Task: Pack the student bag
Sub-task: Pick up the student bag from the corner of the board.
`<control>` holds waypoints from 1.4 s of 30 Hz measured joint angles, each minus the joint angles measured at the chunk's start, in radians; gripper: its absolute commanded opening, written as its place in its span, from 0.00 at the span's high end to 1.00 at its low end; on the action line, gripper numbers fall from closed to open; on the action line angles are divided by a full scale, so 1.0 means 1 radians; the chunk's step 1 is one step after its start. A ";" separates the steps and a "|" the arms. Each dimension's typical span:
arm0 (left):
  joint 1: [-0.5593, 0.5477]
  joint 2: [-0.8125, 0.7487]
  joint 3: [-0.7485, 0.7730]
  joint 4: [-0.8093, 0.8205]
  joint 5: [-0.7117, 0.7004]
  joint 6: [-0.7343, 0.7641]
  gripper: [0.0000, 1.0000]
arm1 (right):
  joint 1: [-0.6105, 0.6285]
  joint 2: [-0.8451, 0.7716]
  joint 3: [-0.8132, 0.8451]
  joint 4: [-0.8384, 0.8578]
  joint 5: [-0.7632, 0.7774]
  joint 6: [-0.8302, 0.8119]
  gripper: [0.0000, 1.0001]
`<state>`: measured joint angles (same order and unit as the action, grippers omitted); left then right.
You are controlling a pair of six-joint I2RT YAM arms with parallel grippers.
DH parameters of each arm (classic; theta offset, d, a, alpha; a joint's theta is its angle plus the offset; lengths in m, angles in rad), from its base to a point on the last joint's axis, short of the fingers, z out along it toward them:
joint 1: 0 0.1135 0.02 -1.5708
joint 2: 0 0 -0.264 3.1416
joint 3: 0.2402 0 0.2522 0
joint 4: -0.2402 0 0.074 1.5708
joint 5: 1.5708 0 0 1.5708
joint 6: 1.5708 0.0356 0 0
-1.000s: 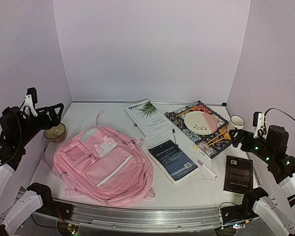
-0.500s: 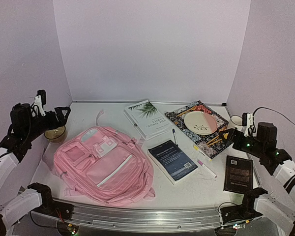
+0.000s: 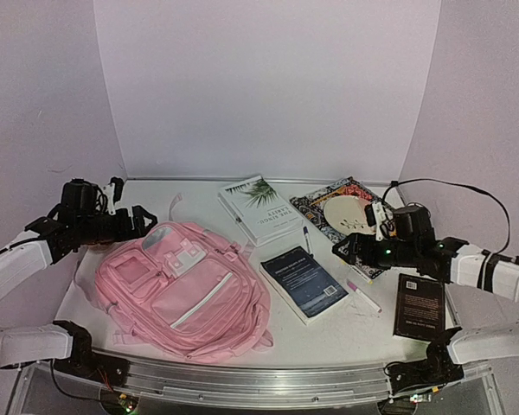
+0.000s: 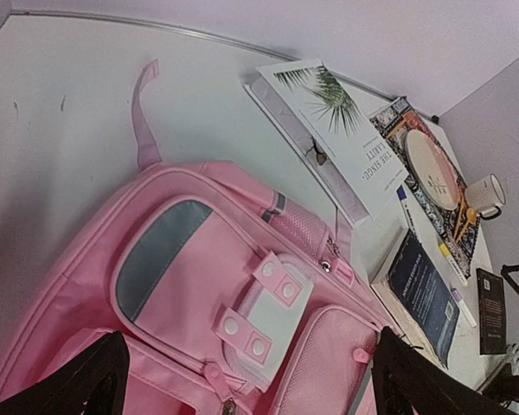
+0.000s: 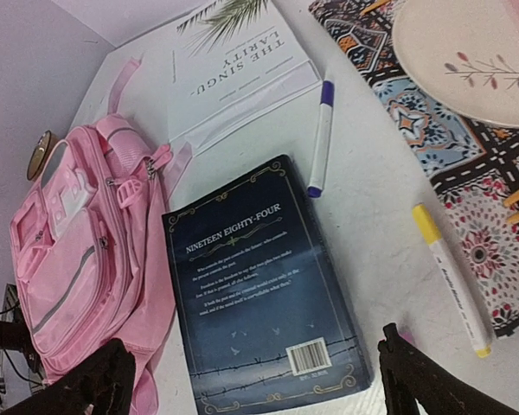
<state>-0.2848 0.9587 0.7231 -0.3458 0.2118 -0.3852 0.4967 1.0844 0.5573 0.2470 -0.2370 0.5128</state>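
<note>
student bag (image 3: pixel 182 294) looks shut, nothing packed yet | blue book (image 3: pixel 304 281) waits outside | my left fingers (image 4: pixel 78 385), right fingers (image 5: pixel 86 385) wide, empty

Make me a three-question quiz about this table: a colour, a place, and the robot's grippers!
1. The backpack is: A green, B pink, C black.
2. The plate sits: A on the backpack, B under the backpack, C on the patterned book.
3. The left gripper and right gripper are: A open and empty, B shut and empty, C shut on the backpack.
Answers: 1 B, its fabric is pink all over; 2 C, it rests on the patterned cover; 3 A, both grippers' fingers are spread, holding nothing.
</note>
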 measured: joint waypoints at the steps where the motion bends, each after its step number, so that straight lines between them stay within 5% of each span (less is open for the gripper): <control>1: -0.021 0.013 0.003 -0.003 -0.012 -0.010 0.02 | 0.019 0.027 0.013 0.009 0.005 0.009 0.02; 17: -0.530 0.205 0.083 -0.200 -0.357 -0.216 0.04 | 0.319 0.407 0.141 0.160 -0.015 0.222 0.02; 30: -0.616 0.343 0.086 -0.236 -0.399 -0.304 0.03 | 0.483 0.668 0.269 0.226 -0.050 0.326 0.17; 34: -0.617 0.348 0.070 -0.205 -0.391 -0.314 0.02 | 0.503 0.734 0.313 0.239 -0.056 0.338 0.31; 42: -0.621 0.359 0.062 -0.157 -0.370 -0.312 0.02 | 0.503 0.775 0.349 0.252 -0.064 0.344 0.94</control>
<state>-0.9054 1.3182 0.7853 -0.5033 -0.1586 -0.6975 1.0000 1.8599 0.9060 0.4989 -0.3007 0.8572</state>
